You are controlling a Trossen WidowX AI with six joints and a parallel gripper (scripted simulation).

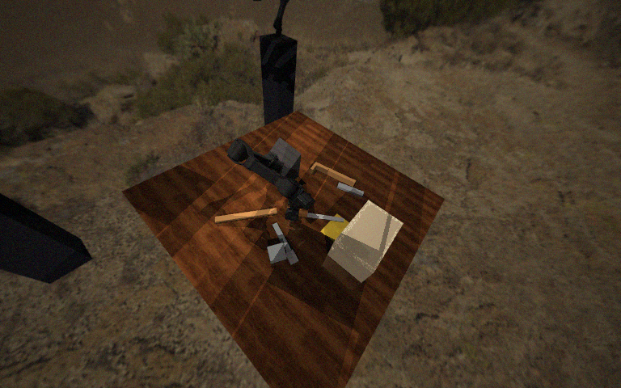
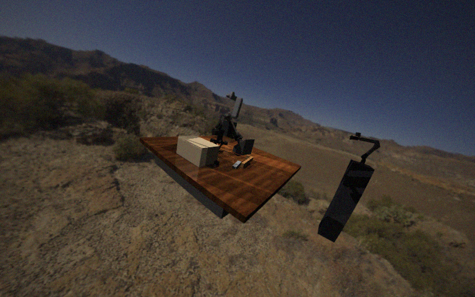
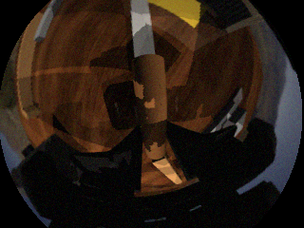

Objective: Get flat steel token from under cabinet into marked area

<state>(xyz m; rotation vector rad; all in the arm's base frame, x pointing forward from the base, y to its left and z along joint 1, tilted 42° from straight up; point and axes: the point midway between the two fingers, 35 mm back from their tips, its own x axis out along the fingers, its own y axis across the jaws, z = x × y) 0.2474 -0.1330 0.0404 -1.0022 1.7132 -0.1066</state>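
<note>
My gripper (image 1: 295, 212) (image 3: 152, 124) is shut on the brown handle of a long tool (image 1: 326, 217) (image 3: 152, 91). The tool's flat grey blade (image 3: 141, 19) points toward the yellow marked area (image 1: 333, 229), and its tip lies at that area's back corner, close to the cabinet. The beige cabinet (image 1: 366, 238) (image 2: 196, 150) stands just behind the yellow area. The steel token does not show in any view. In the exterior view the gripper shows just above and beside the cabinet's far edge, below the arm (image 2: 227, 127).
A plain wooden stick (image 1: 245, 215) lies left of the gripper. A grey scraper-like tool (image 1: 280, 249) lies in front of it. An L-shaped wooden piece (image 1: 333, 173) (image 2: 247, 161) and a short grey bar (image 1: 350, 189) (image 2: 237, 164) lie behind. Dark camera posts stand off the table (image 1: 304, 307).
</note>
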